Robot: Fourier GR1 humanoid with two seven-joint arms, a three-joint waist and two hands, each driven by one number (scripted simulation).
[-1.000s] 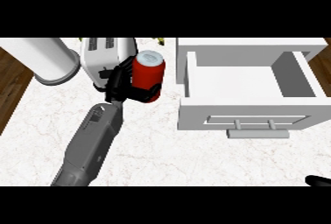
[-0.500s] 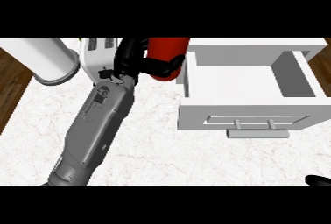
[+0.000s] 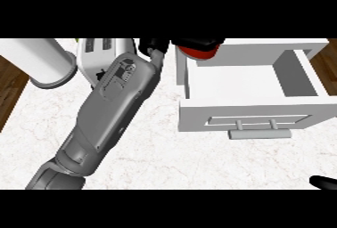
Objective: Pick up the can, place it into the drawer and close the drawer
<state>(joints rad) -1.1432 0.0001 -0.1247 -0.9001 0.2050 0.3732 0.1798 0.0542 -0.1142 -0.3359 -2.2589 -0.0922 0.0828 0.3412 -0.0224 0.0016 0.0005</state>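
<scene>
Right hand (image 3: 324,182): only a black tip shows at the lower right edge of the head view, low over the counter (image 3: 171,156); cannot tell how it is set.

White marbled counter fills the near and middle area. Dark wood floor (image 3: 13,95) shows at the left edge and again at the far right.

Left forearm (image 3: 105,120): grey, comes in from the lower left and runs diagonally up to the top centre, crossing the counter left of the drawer.

Drawer (image 3: 250,113): white, pulled open, right of centre. Front panel faces the viewer with a grey bar handle (image 3: 258,132) below it. The inside floor is white and nothing lies on the part that shows.

Toaster (image 3: 99,49): white, slots on top, partly behind the forearm at upper left. Just left of it, a white cylinder (image 3: 39,60) on a grey base, looks like a paper towel roll.

Left hand (image 3: 154,44): black, at the top edge, mostly cut off; fingers curl round the can.

Can (image 3: 197,48): red, held in the left hand, raised at the drawer's far left corner, over its back edge. Only its lower part shows; the rest is cut off by the view's top.
</scene>
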